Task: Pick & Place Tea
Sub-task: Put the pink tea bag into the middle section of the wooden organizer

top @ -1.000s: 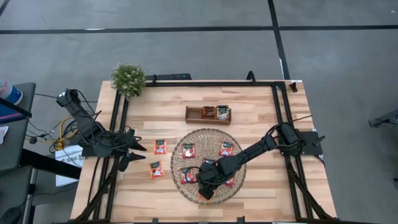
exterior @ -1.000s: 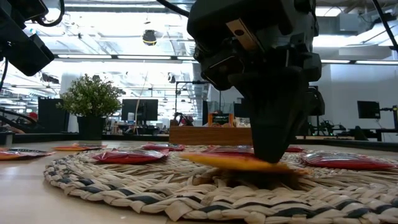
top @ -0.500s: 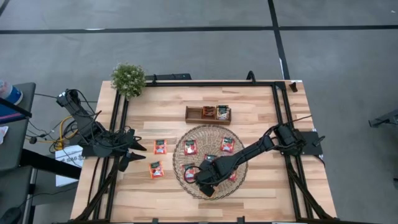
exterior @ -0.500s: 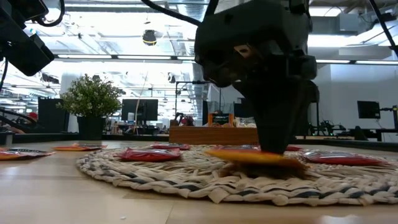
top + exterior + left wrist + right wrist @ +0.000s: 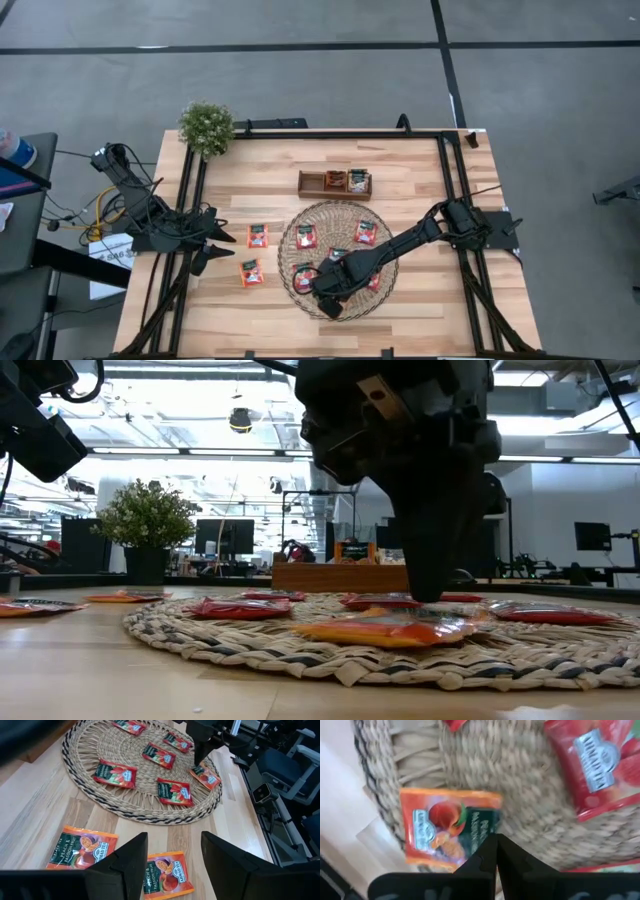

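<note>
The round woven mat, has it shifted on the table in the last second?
Yes. The woven mat has slid toward the wooden tray and slightly away from the left arm; its near edge now lies farther from the table's front edge.

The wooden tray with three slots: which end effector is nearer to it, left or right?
Right. The right end effector is over the mat's near edge, in front of the tray. The left end effector is off the mat, farther to the tray's left.

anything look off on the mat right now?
Yes. The orange square tea sachet lies at the round woven mat's near rim, loose. The right hand is shut above it, empty, not gripping it.
</note>
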